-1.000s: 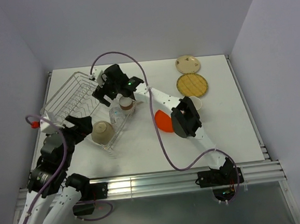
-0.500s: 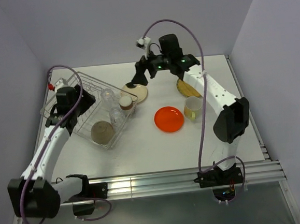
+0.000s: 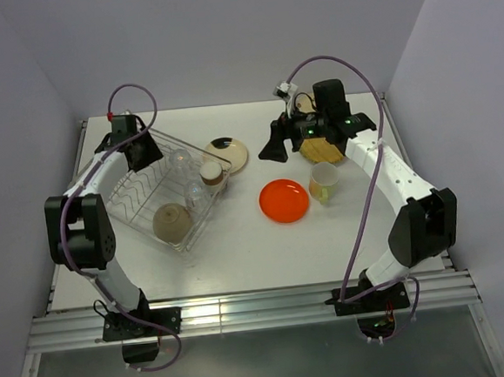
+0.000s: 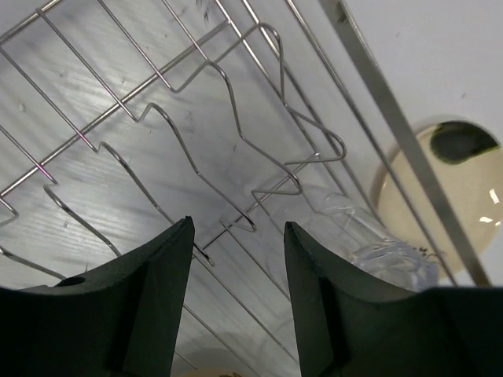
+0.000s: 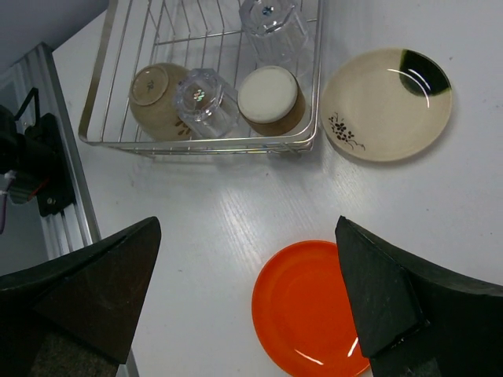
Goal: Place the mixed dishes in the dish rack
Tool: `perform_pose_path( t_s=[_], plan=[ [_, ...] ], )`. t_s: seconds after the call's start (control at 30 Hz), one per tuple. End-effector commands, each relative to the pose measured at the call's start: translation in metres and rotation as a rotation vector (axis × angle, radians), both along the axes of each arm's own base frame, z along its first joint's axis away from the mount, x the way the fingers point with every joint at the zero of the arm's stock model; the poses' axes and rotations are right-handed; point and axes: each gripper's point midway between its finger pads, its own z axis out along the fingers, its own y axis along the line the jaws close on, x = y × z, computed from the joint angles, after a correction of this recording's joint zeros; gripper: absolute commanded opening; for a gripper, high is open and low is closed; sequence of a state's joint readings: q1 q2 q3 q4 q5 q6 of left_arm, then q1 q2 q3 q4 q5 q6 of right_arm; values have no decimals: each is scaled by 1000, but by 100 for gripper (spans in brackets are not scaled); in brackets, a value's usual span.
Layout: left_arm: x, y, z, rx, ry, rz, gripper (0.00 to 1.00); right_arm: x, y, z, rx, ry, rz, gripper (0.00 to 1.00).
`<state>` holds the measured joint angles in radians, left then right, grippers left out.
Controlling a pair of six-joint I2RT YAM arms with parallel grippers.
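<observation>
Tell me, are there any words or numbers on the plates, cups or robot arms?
None: no words or numbers can be read anywhere.
The cream plate has only a small flower drawing and a dark patch, no letters.
The orange plate, mug and dish rack are plain.

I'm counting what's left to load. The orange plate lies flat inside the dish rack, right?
No. The orange plate lies flat on the table, outside the dish rack; the top view shows it.
</observation>
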<state>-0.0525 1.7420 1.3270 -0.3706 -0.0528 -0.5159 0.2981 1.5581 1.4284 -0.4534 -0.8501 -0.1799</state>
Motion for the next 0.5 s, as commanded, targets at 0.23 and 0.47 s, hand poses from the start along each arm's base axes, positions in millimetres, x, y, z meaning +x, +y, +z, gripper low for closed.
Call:
perform_pose_path(
  t_s=[0.23,0.47],
  plan=[
    [9,-31,2,-17,-5,-197,59,-8,-11,23,65,-57,12,100],
    [9,-48,-5,-20,17,-253,60,-12,-13,21,64,-55,0,100]
  ],
)
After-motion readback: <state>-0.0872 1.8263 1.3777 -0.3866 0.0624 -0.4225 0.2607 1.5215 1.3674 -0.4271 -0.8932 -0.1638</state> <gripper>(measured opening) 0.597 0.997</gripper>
